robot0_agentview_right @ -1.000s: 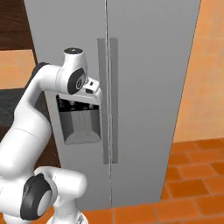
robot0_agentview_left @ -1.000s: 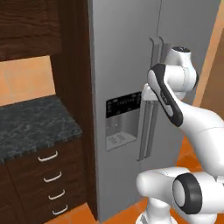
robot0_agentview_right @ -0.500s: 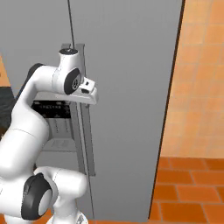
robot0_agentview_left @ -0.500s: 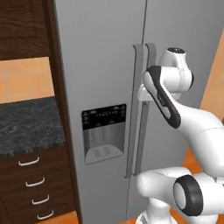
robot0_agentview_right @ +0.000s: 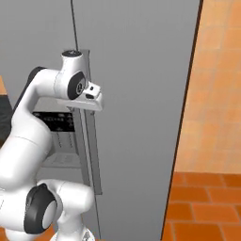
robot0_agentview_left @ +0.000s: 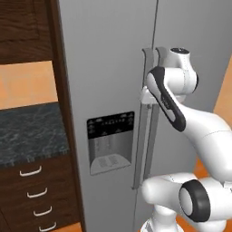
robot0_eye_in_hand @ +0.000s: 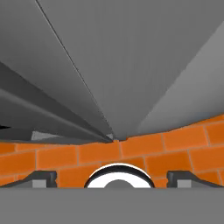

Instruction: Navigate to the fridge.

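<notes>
The white arm folds upward at the elbow, its wrist bent so the gripper points down, close before the fridge handles. Fingers stand apart.

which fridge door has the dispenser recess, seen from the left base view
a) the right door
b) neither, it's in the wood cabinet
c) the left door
c: the black-panelled dispenser sits in the fridge door to the left of the two vertical centre handles, beside the dark wood cabinet.
</notes>
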